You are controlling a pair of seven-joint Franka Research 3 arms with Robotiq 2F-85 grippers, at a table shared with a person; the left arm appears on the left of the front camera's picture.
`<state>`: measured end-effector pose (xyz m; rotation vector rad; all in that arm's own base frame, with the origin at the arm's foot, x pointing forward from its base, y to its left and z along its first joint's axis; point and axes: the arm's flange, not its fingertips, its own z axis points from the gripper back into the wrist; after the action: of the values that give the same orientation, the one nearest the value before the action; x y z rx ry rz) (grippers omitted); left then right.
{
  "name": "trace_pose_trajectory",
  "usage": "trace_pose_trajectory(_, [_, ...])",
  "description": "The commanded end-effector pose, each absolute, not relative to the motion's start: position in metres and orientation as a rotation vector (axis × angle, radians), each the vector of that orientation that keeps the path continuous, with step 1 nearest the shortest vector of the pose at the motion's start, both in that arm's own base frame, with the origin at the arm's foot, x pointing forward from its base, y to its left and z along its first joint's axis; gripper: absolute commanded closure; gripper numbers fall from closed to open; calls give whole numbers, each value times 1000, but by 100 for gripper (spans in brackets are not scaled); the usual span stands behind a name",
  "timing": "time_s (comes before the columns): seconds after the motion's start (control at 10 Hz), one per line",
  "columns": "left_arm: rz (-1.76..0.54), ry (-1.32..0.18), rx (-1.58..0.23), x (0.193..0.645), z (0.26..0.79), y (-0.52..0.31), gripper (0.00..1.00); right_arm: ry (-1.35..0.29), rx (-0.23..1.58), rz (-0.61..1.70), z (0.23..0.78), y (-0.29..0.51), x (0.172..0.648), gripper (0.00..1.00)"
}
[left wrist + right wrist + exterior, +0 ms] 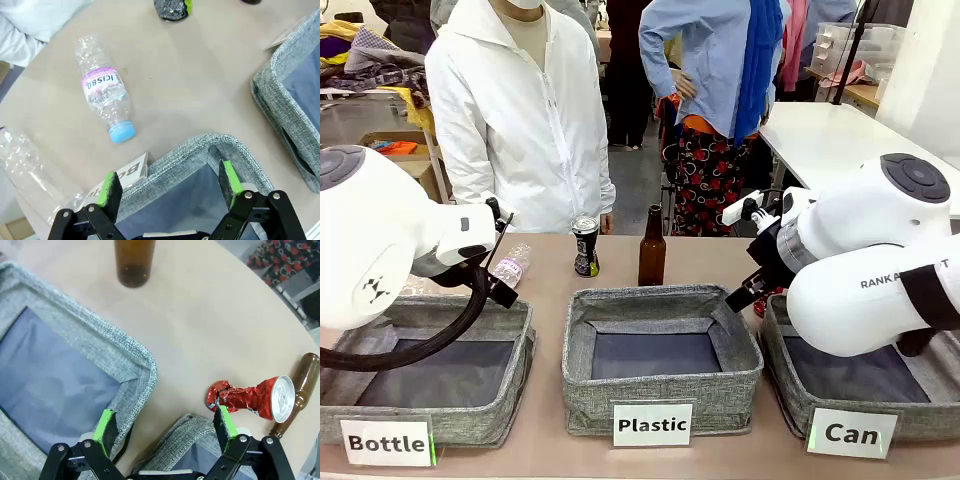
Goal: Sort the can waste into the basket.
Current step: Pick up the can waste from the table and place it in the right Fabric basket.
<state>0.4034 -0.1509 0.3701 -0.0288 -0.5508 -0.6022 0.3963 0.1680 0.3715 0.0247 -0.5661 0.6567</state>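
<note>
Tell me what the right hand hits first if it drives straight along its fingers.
Probably the corner rim of the Can basket under the right hand, or the table beside it; depth is unclear.

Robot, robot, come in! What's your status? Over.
Left pincer open, right pincer open, both empty. Black can upright, red can lying crushed, both outside the basket. Brown bottle lies right beside red can.

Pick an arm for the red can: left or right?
Right. The right gripper, open, hangs over the Can basket's corner, the crushed red can just beyond its fingertips. The left gripper is over the Bottle basket.
</note>
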Motion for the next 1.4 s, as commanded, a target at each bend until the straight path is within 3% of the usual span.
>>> trace_pose_trajectory(0.0, [-602, -551, -29, 403, 370, -151, 0, -566, 25, 657, 371, 168, 396, 0])
trace_pose_trajectory(1.3, [-602, -551, -29, 403, 370, -151, 0, -566, 24, 657, 371, 168, 396, 0])
